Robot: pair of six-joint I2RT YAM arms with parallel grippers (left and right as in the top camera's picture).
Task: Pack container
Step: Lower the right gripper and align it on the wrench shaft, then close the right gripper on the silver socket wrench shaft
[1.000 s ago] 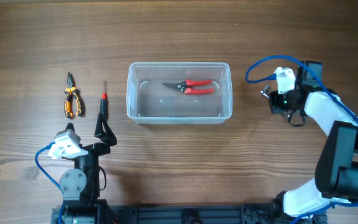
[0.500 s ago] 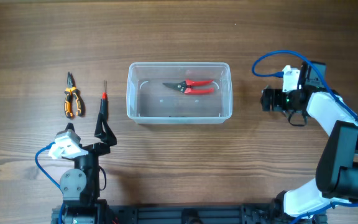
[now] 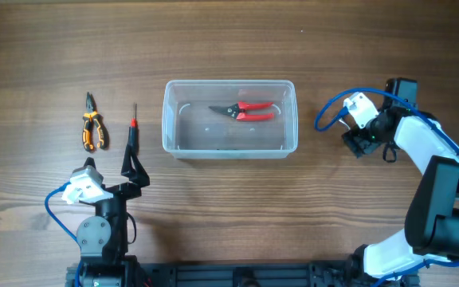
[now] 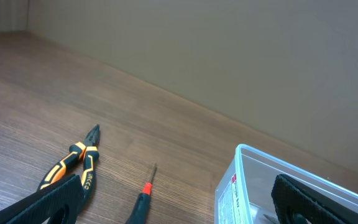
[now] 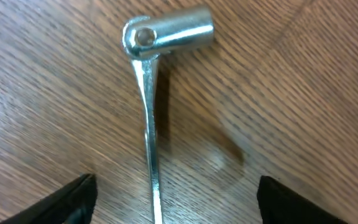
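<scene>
The clear plastic container [image 3: 229, 119] stands mid-table with red-handled cutters [image 3: 244, 111] inside; its corner shows in the left wrist view [image 4: 253, 180]. Orange-and-black pliers [image 3: 92, 131] and a black screwdriver with a red collar [image 3: 131, 134] lie to its left, also in the left wrist view: pliers [image 4: 73, 165], screwdriver [image 4: 143, 199]. My left gripper [image 3: 134, 171] is open and empty near the front edge. My right gripper [image 3: 361, 142] is open, right of the container, its fingers either side of a shiny metal socket wrench [image 5: 151, 99] on the table.
The wood table [image 3: 229, 207] is bare in front of and behind the container. A blue cable [image 3: 329, 112] loops off the right wrist toward the container's right side.
The right wrist has turned and shifted slightly over the table right of the container. The left arm, container and tools have not moved.
</scene>
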